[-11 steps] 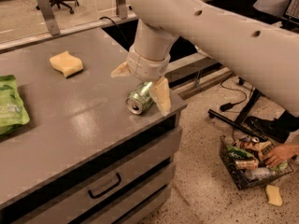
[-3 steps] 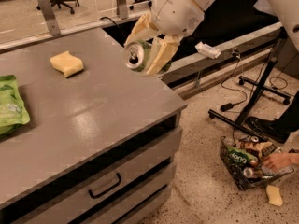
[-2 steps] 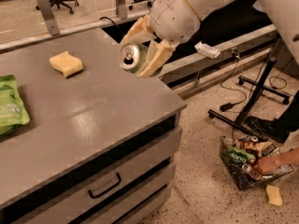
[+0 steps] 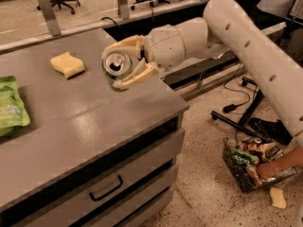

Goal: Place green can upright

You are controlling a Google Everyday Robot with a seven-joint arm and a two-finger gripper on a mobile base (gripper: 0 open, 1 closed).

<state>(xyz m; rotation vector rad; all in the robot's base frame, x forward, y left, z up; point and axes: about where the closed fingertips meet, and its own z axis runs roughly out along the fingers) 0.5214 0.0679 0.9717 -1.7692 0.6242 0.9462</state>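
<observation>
— Where is your gripper at this moment?

— My cream two-finger gripper [image 4: 113,70] is over the flat grey table top [image 4: 94,126], close to the table's far right corner. My big white arm [image 4: 246,46] comes in from two o'clock.

— And what do the fingers do?

— The fingers [image 4: 124,44] are clamped on the small green aluminium can [image 4: 116,64]. One finger lies at twelve o'clock of the can, the other at five o'clock.

— Does the can stand upright?

— Roughly. It is held roughly upright in my grip. Its silver top with the pull tab faces the camera, and its body points away from it. It looks lifted off the surface, but its bottom end is hidden from me.

— What else lies around?

— A pale yellow wavy sponge [image 4: 67,64] lies on the table at nine o'clock from the can, well apart. A flat green crinkly snack bag [image 4: 10,108] lies at eight o'clock, at the table's left edge. On the floor, at four o'clock, stands a dark wire basket [image 4: 234,167] with packets inside.
</observation>
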